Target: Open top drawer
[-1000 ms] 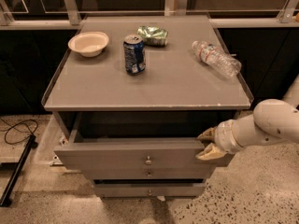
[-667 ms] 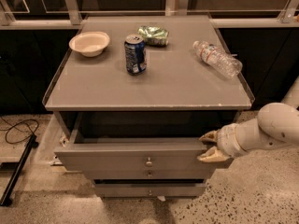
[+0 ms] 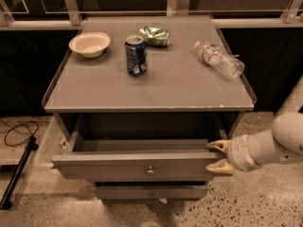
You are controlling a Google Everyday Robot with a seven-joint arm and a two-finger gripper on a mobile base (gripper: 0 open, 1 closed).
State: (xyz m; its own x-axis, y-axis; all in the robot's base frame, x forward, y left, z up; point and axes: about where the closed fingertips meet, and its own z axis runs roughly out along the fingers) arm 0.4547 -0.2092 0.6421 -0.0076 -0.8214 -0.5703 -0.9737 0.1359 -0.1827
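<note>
The top drawer (image 3: 132,167) is a wide grey drawer with a small round metal knob (image 3: 150,170) mid-front. It stands pulled out from the cabinet, and its plain grey interior (image 3: 142,144) shows. My gripper (image 3: 218,157) is at the drawer front's right end, its two pale fingertips (image 3: 218,146) spread one above the other beside the front's corner. A narrower drawer front (image 3: 150,192) sits below.
On the grey cabinet top (image 3: 94,91) stand a blue soda can (image 3: 136,55), a white bowl (image 3: 89,44), a crumpled green bag (image 3: 154,36) and a lying plastic bottle (image 3: 218,59). A black cable (image 3: 16,129) and a stand (image 3: 19,171) are on the floor at left.
The view has not shifted, but the drawer sits a little further out. My gripper has stayed at the drawer's right end and moved slightly toward me with it.
</note>
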